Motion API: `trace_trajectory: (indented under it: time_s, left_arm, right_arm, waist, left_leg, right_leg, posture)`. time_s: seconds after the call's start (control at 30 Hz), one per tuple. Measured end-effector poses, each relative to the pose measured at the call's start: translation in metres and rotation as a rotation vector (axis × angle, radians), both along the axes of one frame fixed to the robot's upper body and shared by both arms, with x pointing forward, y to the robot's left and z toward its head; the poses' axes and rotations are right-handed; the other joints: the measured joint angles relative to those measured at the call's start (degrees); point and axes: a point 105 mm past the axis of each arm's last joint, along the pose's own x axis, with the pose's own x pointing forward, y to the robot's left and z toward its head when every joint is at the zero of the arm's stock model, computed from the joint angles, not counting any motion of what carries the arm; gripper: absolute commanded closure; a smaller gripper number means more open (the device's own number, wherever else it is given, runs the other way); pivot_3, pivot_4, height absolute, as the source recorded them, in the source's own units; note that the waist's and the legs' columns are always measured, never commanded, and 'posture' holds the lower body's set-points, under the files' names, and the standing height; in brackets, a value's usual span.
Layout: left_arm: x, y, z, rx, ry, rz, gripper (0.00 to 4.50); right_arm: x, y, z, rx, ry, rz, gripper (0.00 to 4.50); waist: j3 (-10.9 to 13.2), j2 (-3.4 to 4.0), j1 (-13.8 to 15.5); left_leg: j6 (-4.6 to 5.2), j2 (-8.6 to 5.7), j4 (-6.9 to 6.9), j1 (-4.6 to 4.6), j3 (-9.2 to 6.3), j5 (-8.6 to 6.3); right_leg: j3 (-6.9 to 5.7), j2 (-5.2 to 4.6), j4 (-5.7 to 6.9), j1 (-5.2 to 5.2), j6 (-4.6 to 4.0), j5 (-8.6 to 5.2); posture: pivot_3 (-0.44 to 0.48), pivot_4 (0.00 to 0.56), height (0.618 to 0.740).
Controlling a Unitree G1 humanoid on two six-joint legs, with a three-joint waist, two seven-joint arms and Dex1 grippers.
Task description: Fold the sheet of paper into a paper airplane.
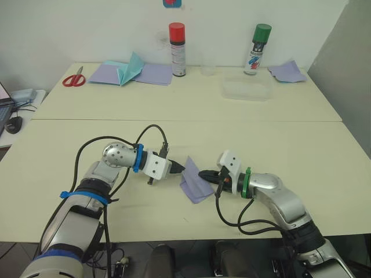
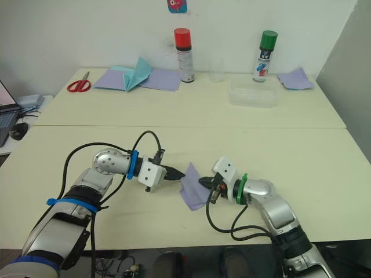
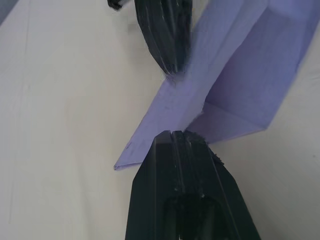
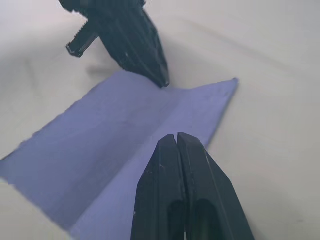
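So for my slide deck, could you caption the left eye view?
Both grippers, left and right, closed, meet at a partly folded lavender sheet of paper on the table.

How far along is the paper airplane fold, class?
Done: the sheet of paper already carries a fold, one flap raised off the table. In hand: the left gripper and right gripper, fingers closed, press on it from opposite sides. Left: no pointed nose or wings yet.

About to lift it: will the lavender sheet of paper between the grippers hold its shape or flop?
The sheet of paper looks thin, so probably light and floppy. Its fold may stiffen it somewhat. On the smooth table it would likely slide when pushed.
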Motion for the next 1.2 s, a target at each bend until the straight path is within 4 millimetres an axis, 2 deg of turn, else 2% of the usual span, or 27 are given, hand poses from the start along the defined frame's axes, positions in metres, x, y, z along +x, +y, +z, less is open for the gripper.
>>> trace_trajectory:
  time_s: [0.13, 0.37, 0.57, 0.73, 0.9, 1.0, 1.2]
  left_arm:
    - [-0.010, 0.005, 0.000, 0.025, 0.080, 0.086, 4.47]
    - [-0.037, 0.006, 0.004, 0.127, 0.200, 0.237, 4.47]
    - [-0.038, -0.010, 0.013, 0.078, 0.210, 0.417, 4.47]
    - [-0.037, -0.010, 0.003, 0.021, 0.285, 0.583, 4.47]
    - [-0.038, -0.011, 0.003, 0.013, 0.289, 0.637, 4.47]
    - [-0.037, -0.013, 0.003, 0.016, 0.262, 0.622, 4.50]
    - [-0.037, -0.015, 0.002, 0.018, 0.242, 0.602, 4.50]
  right_arm:
    - [0.003, -0.006, 0.015, 0.021, -0.061, -0.011, 4.50]
    - [-0.005, -0.013, 0.025, 0.020, -0.112, 0.037, 4.50]
    - [-0.009, -0.020, 0.025, -0.017, -0.137, 0.074, 4.50]
    - [-0.011, -0.021, 0.023, -0.016, -0.132, 0.076, 4.50]
    - [-0.011, -0.020, 0.025, -0.010, -0.147, 0.081, 4.50]
    - [-0.013, -0.024, 0.027, -0.028, -0.177, 0.104, 3.83]
    - [-0.023, -0.037, 0.026, -0.075, -0.223, 0.168, 1.66]
  waist:
    - [0.00, 0.01, -0.03]
    - [0.01, 0.02, 0.01]
    - [0.01, 0.03, 0.08]
    - [0.01, 0.03, 0.02]
    - [0.01, 0.03, 0.06]
    - [0.01, 0.03, 0.13]
    - [0.01, 0.03, 0.18]
  left_leg:
    - [0.00, 0.01, -0.01, 0.00, 0.00, 0.00]
    - [0.00, 0.02, 0.00, 0.02, -0.06, 0.00]
    - [0.00, -0.02, 0.05, 0.05, -0.04, 0.00]
    - [0.00, 0.02, 0.03, 0.04, -0.11, 0.00]
    - [0.00, -0.01, 0.04, 0.04, -0.14, 0.00]
    - [0.00, -0.05, 0.05, 0.04, -0.10, 0.00]
    - [0.00, -0.06, 0.04, 0.04, -0.11, 0.00]
  right_leg:
    - [0.02, -0.01, 0.00, 0.00, -0.01, 0.00]
    - [0.07, -0.02, 0.00, 0.02, -0.02, -0.02]
    - [0.07, -0.02, 0.00, 0.06, 0.02, 0.00]
    - [0.13, 0.01, 0.00, 0.04, 0.01, 0.00]
    - [0.15, 0.00, 0.01, 0.06, 0.00, -0.01]
    - [0.16, -0.05, -0.01, 0.07, 0.00, -0.01]
    - [0.16, -0.06, -0.02, 0.08, 0.00, -0.01]
  posture:
    - [0.000, 0.150, 0.740]
    - [0.000, 0.150, 0.740]
    - [0.000, 0.150, 0.740]
    - [0.000, 0.150, 0.740]
    - [0.000, 0.150, 0.740]
    - [0.000, 0.150, 0.740]
    - [0.000, 0.150, 0.740]
